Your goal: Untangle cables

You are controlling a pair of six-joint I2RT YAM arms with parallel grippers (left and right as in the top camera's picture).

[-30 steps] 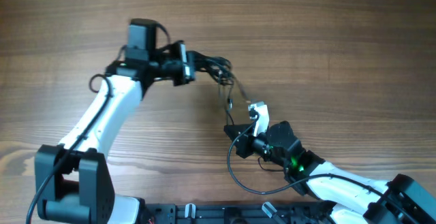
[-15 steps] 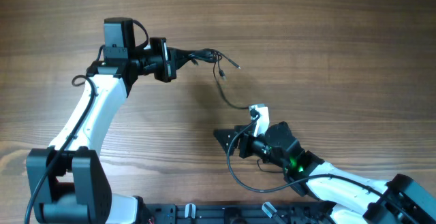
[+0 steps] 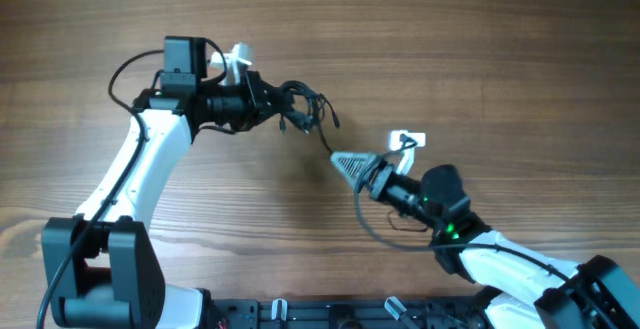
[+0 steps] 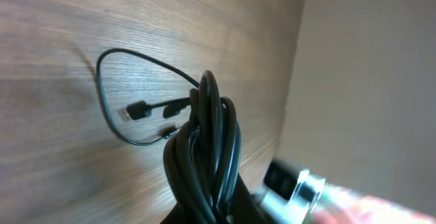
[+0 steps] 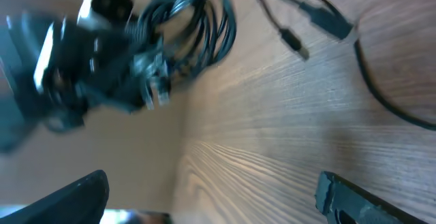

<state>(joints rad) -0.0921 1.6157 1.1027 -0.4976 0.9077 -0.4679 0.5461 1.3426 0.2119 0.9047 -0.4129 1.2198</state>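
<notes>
Risen toward the bundle since half a second ago, the right fingers stand wide apart, holding nothing. Beyond them one loose strand curves across the wood-grain surface. Farther off, the left fingers clamp the cables, a thin black coiled bunch with two small plug ends hanging free.

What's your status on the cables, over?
Left gripper shut on cables, bunched. Right gripper open, empty. Nothing in the way.

white left arm, black joints; right arm shows green light.
</notes>
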